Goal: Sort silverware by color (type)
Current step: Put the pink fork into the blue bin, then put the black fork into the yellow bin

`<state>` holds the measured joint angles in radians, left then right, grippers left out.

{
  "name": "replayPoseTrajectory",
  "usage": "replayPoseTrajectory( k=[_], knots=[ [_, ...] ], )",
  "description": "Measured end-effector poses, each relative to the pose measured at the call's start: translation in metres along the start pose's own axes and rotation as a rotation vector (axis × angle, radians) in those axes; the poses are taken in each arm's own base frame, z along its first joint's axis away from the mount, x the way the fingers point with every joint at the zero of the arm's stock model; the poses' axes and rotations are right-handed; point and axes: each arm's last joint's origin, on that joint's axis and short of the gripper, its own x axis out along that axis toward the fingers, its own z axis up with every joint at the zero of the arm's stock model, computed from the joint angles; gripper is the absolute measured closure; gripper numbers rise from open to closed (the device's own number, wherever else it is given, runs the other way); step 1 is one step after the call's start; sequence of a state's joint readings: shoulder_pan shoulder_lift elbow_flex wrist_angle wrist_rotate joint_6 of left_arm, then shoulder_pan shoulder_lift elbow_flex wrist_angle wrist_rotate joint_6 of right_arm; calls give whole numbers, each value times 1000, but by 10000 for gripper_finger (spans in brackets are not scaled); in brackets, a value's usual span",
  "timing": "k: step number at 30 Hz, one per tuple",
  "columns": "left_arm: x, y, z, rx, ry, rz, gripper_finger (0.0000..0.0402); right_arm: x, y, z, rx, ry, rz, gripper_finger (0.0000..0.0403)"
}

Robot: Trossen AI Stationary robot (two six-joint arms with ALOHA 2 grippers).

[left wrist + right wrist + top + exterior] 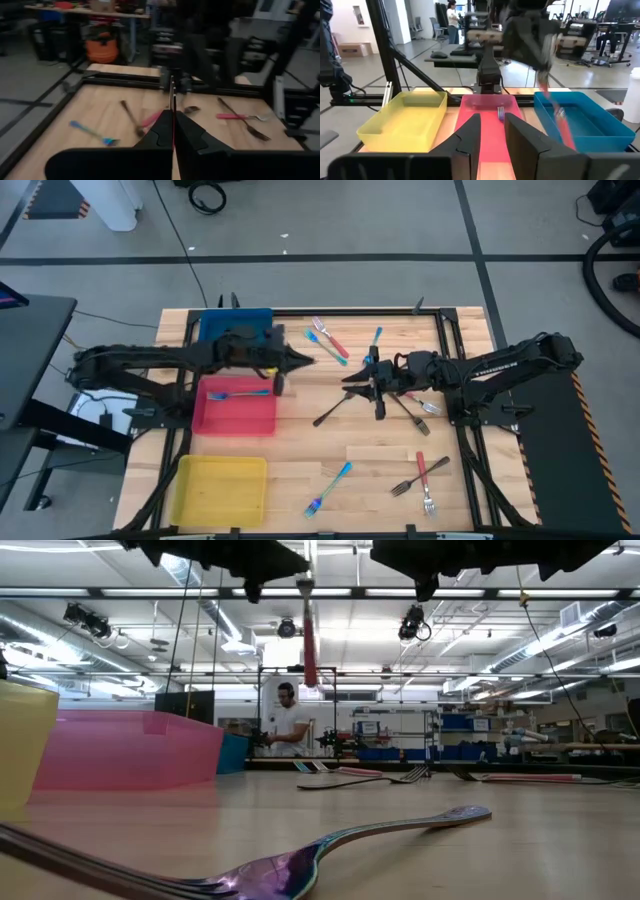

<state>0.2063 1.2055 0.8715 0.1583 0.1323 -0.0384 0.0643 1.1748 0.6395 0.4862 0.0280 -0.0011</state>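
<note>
- Yellow tray (182,510): nearer the table's front edge than the red tray (262,422), just beside it.
- Blue tray (215,328): on the far side of the red tray, just beside it.
- Blue-handled fork (240,393): lies inside the red tray, along its far side.
- Left gripper (300,360): raised over the red tray's far right corner, just past the edge. Its fingers are pressed together on a red-handled utensil (310,645), which hangs straight down, clear of the table.
- Silverware loose on the table, all right of the red tray in the high view:
  - a red-handled and blue-handled pair (327,341) lying close together, towards the back;
  - one blue-handled piece (376,337) beyond those;
  - a dark grey fork (334,412) level with the tray, near it;
  - a blue-handled fork (330,488) towards the front;
  - two more dark pieces (410,415) farther off;
  - a red-handled fork (419,473) and another fork (428,502) at the front, well apart from the tray.
- Right gripper (352,373): right of the red tray, facing it, above the dark grey pieces. Its fingers stand apart, with nothing between them.
</note>
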Motion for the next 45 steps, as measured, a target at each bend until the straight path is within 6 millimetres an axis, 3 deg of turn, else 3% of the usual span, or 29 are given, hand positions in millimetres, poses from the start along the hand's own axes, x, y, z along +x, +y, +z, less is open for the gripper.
replayPoseTrajectory(
  k=[6, 13, 22, 30, 38, 45],
  knots=[
    [-39, 14, 8, 33, 67, 106, 398, 0, -6, 0, -70, 1, -25, 309],
    [-59, 44, -12, 67, 317, 400, 398, 0, -20, -1, -122, 15, -83, 308],
    [-67, 90, -45, -58, 603, 612, 398, -1, -27, -3, -47, 35, -113, 309],
    [-65, 121, -77, -164, 814, 682, 397, -1, -26, -4, -15, 38, -107, 308],
    [-54, 134, -98, -199, 909, 677, 362, -1, -26, -4, -16, 40, -106, 309],
    [-54, 134, -95, -196, 889, 681, 331, -1, -26, -4, -21, 41, -106, 309]
  ],
)
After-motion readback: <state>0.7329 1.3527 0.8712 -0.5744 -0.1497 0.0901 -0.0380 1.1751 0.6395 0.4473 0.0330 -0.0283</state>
